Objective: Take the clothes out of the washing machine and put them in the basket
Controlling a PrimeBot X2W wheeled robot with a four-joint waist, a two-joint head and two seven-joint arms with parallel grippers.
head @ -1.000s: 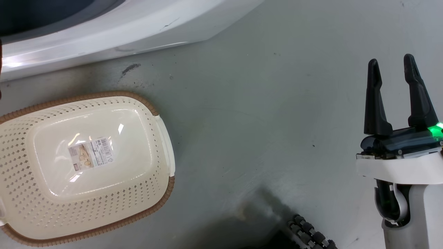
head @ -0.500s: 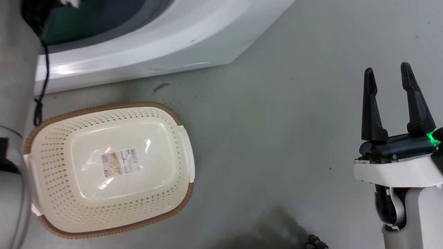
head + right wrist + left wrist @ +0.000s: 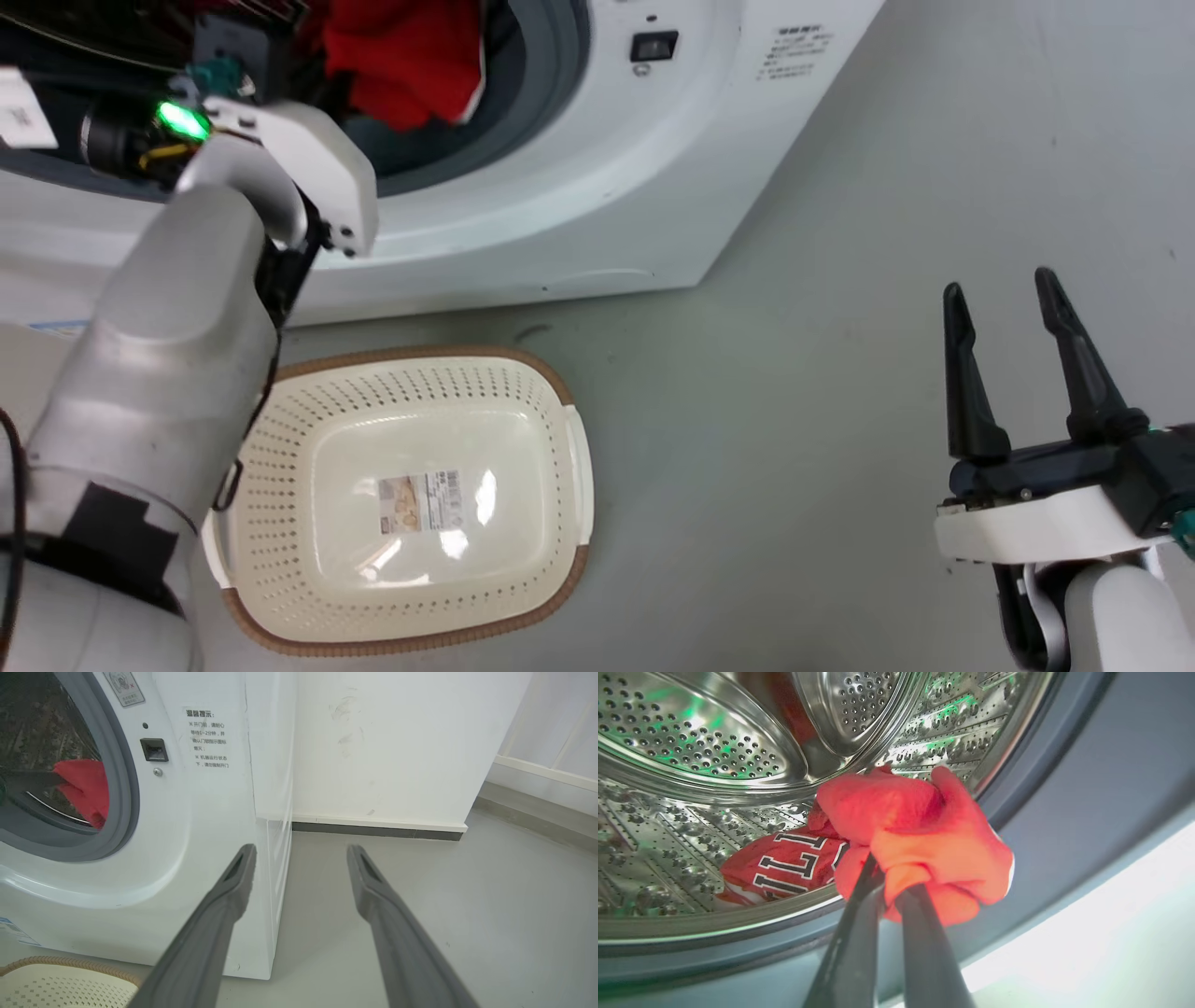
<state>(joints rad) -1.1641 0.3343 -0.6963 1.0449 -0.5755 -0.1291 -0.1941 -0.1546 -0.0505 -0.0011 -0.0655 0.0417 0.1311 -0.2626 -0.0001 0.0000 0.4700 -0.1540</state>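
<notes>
**Left gripper [image 3: 889,884] clamped on the plain red garment [image 3: 924,835] at the drum's mouth**

Compared with the head view half a second ago, the camera has swung upward. The washing machine [image 3: 579,187] now shows its open porthole, with red cloth in it and the pale left forearm [image 3: 177,355] reaching in. The basket [image 3: 280,467] sits lower in the picture, which is the camera's shift and not the basket's.

In the left wrist view the two dark fingers are pressed close together, and their tips are buried in a bunched fold of the plain red garment. The cloth hangs over the grey door seal [image 3: 1064,788]. Just behind it the lettered jersey [image 3: 784,865] lies on the floor of the steel drum [image 3: 691,742], touching the held garment.

The right gripper [image 3: 997,283] has its fingers spread wide, as before. It holds nothing and is well apart from the machine, over bare floor [image 3: 794,373]. The basket stands on the floor just in front of the washer, below the porthole, with only a label inside.
</notes>
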